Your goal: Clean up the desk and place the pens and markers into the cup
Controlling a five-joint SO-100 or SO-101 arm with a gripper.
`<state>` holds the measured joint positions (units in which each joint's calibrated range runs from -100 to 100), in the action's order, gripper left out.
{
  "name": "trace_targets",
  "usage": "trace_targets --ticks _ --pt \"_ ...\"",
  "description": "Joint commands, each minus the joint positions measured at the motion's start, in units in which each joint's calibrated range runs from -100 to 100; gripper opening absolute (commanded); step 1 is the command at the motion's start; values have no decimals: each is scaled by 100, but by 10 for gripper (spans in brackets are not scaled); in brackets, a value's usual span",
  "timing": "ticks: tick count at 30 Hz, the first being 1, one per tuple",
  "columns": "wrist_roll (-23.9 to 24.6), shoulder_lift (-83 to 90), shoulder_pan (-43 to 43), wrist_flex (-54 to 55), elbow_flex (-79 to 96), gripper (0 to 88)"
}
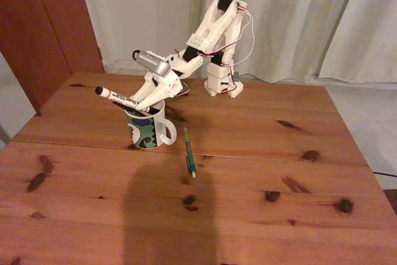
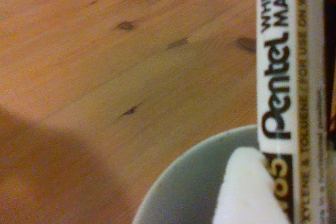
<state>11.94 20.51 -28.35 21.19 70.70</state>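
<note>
Arm pose: your arm stands at the far edge of the surface (image 1: 248, 153) in the fixed view, folded at the elbow and reaching forward and down to the left, wrist tilted over the cup (image 1: 147, 127).
Tool: your tool (image 1: 144, 102) sits right above the cup's mouth, fingers closed around the white marker (image 1: 118, 97); in the wrist view one white finger (image 2: 247, 192) presses against the marker's barrel (image 2: 281, 77).
Marker: it lies slanted in your grip, black cap end sticking out up and to the left past the cup's rim, the other end down toward the cup's inside. Whether it touches the bottom, you cannot tell from these views.
Cup: white, with the green and blue pattern, upright on the surface near the seam, handle pointing right in the fixed view; in the wrist view its rim (image 2: 184, 166) curves just under the marker.
Teal pen: your teal-green pen (image 1: 188, 151) lies flat on the surface just right of the cup's handle, crossing the seam, apart from the cup.
</note>
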Motion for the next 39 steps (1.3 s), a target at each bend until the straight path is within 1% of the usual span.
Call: trace_targets --ticks 1,5,8,13,18,24,27,31,32,35,39 --pt "-57 96 72 121 -100 56" --pt "-68 96 72 164 -109 118" --pt "-68 105 72 190 -118 140" --pt "-10 287 281 147 -280 134" --pt "309 609 595 130 -731 133" --pt "425 1123 1013 -16 -911 133" --pt "377 1379 1190 -980 -1110 116" --pt "377 1602 1359 -3182 -1948 17" --pt "377 1611 1383 -3750 -2183 4" --pt "372 1586 1488 -5143 -2805 5" --pt "288 1536 1689 -6279 -3373 5"
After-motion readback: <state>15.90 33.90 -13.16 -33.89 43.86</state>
